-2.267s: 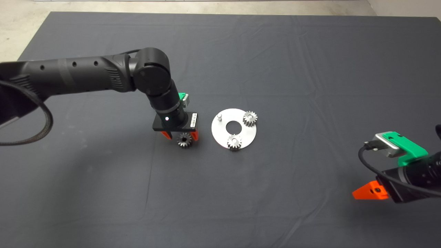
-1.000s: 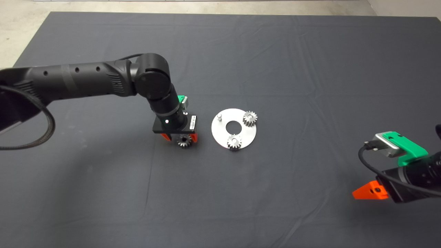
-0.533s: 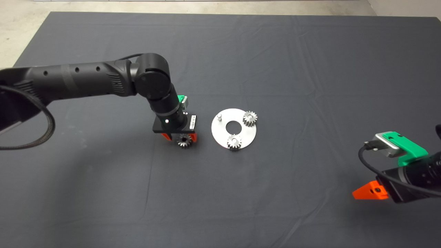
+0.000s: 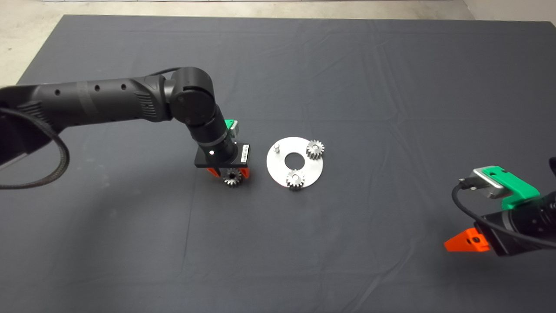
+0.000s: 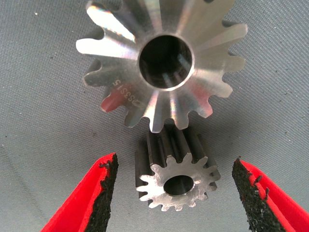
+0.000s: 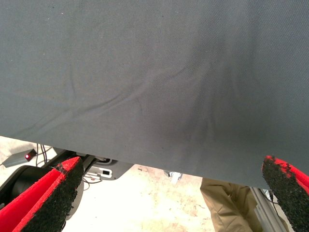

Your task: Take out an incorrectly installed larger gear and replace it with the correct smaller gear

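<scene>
Your left end effector [image 4: 228, 173] is down over the dark mat [image 4: 347, 78] on the counter, just left of the round silver plate [image 4: 278, 167]. It is released: the red fingers [image 5: 99, 193] stand spread on either side of the smaller gear [image 5: 176, 181], with a gap between each black pad and the teeth, so nothing is gripped.

The larger gear [image 5: 161, 63] lies flat on the mat right beside the smaller one, and their teeth look to be touching or nearly so. Both are off the plate.

The plate holds two shiny gears, one [image 4: 315, 149] at its far right rim and one [image 4: 296, 178] at its near edge. A short peg [image 4: 276, 148] on the left part of the plate stands bare. The plate's big centre hole is open.

Your right end effector [image 4: 467, 241] waits at the lower right edge, fingers wide apart and holding nothing. Its wrist view shows the mat's edge, the floor and a person's leg [image 6: 227, 203].
</scene>
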You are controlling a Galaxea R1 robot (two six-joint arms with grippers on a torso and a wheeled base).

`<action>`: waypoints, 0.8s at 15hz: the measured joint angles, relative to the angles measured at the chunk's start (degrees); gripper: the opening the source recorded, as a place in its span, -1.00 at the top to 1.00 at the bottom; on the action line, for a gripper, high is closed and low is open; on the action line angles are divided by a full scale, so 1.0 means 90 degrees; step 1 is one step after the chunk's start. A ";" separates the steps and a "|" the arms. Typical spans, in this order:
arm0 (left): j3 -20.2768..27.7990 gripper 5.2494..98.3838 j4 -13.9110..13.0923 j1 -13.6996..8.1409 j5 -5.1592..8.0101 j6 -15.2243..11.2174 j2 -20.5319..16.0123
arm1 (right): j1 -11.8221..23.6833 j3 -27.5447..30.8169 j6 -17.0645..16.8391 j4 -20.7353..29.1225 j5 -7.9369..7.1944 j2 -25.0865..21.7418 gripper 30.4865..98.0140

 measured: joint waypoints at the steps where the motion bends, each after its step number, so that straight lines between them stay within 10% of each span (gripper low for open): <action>1: -0.0012 -0.17 0.0002 0.0000 0.0000 0.0000 0.0000 | 0.0000 0.0000 0.0000 0.0000 0.0000 0.0001 -0.99; 12: -0.0015 -0.04 0.0003 0.0000 0.0000 0.0000 0.0000 | 0.0000 -0.0005 0.0000 0.0000 0.0000 0.0003 -0.99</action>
